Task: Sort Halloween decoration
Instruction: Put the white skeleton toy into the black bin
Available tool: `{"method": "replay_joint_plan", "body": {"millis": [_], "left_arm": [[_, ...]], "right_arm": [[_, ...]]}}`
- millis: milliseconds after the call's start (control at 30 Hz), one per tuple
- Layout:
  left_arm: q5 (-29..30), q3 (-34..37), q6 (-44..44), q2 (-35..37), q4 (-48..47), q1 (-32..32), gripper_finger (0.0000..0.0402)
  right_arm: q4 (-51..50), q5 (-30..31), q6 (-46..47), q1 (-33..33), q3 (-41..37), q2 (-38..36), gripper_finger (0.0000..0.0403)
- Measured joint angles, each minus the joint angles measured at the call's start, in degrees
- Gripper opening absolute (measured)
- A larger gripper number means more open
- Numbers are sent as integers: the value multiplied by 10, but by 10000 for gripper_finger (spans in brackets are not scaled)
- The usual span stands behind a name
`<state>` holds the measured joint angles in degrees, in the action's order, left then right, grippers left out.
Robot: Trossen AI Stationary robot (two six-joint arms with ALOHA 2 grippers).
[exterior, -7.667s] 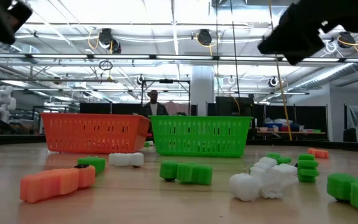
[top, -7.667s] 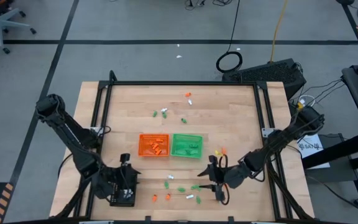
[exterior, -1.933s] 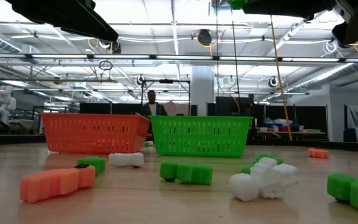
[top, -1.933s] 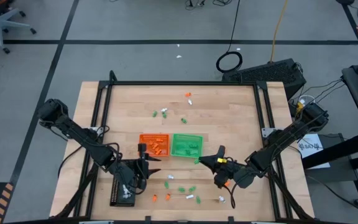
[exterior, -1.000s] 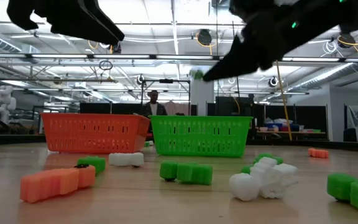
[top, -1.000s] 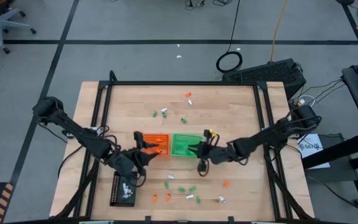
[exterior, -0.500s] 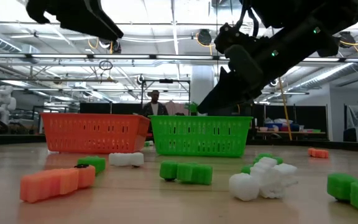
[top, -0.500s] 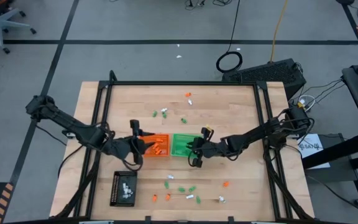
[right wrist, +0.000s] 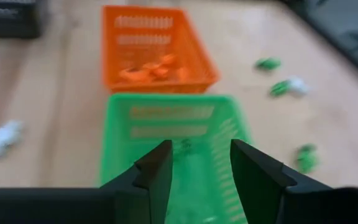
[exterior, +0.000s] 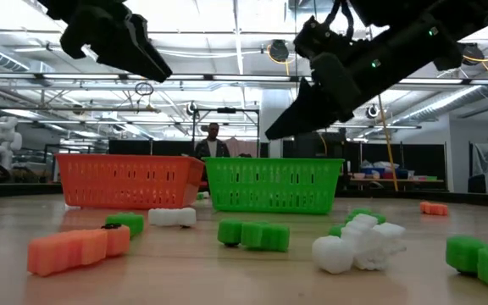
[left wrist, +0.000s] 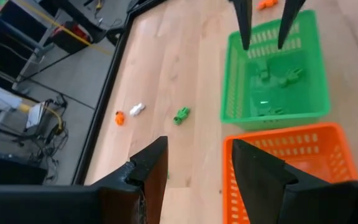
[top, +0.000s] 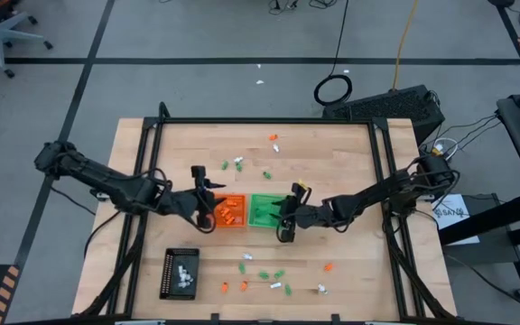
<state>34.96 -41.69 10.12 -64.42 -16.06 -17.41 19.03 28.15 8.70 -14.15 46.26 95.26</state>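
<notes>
Right hand (top: pixel 286 215), fingers released (nothing between them), hovers over the green tray (top: pixel 265 210).

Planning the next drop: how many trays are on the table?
3: a square orange mesh tray mid-table, a square green mesh tray beside it, a black rectangular tray near the front-left corner. None looks hidden.

You're looking at tiny orange, green and white Halloween trinkets (top: pixel 262 277) lying scattered across the bench (top: pixel 332 162), some sitting inside both baskets.
</notes>
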Motion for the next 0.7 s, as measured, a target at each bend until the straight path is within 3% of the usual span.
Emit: {"method": "replay_joint_plan", "body": {"millis": [167, 300, 467, 700], "left_arm": [[-1, 0, 23, 0, 0, 28, 173], [-29, 0, 31, 0, 0, 62, 173], [-69, 0, 37, 0, 2, 104, 173], [-110, 0, 5, -1, 7, 138, 173]], "right_arm": [[45, 62, -96, 22, 0, -9, 141], [90, 56, -157, 57, 0, -9, 138], [93, 44, -149, 125, 0, -12, 137], [47, -101, -67, 250, 0, -14, 137]]}}
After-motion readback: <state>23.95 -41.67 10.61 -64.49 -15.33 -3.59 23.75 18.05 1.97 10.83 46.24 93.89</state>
